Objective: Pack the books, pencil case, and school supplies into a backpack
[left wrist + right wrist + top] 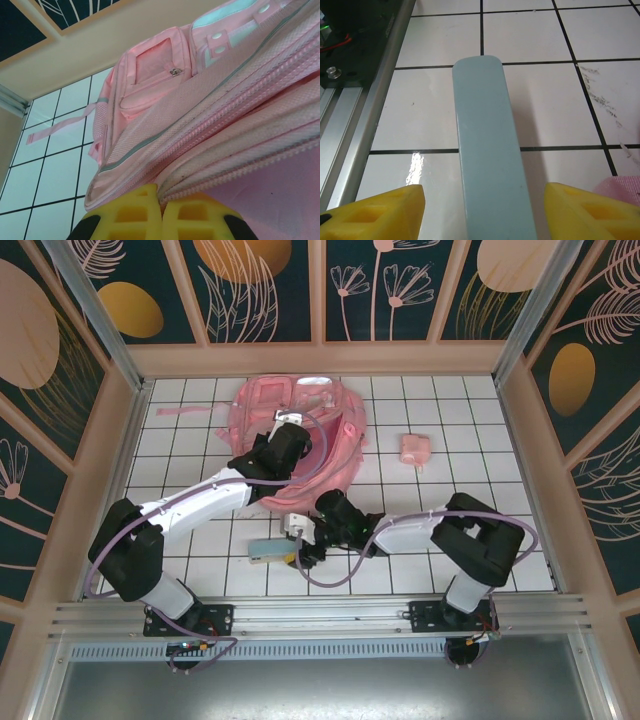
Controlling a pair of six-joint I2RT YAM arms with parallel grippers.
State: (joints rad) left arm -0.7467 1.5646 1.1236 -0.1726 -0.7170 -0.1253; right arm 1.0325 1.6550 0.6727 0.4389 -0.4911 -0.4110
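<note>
Right wrist view: where does the pencil case (490, 150) lie?

Up the middle of the frame, flat on the white tiled table (555, 35), its rounded end toward the top. The right gripper (485, 220) stands open astride it. One yellow finger (380, 210) is at lower left and the other at lower right, each with a gap of bare tile between it and the case.

And in the top external view?

The pencil case (266, 553) sits at lower centre, just left of the right gripper (302, 548) and near the metal rail (320, 615) along the bottom. The backpack (300, 425) lies at upper centre. The small pink school supplies (415, 448) are well apart to its right (alone on the tiles).

What about the left gripper (288, 438)?

It reaches into the lower part of the backpack. In the left wrist view the left gripper (161, 217) is clamped. Its yellow fingers (125, 220) are pressed together at bottom centre on the zipper edge of the backpack (240, 100). A pink strap (60, 125) lies on the tiles at the left.
</note>
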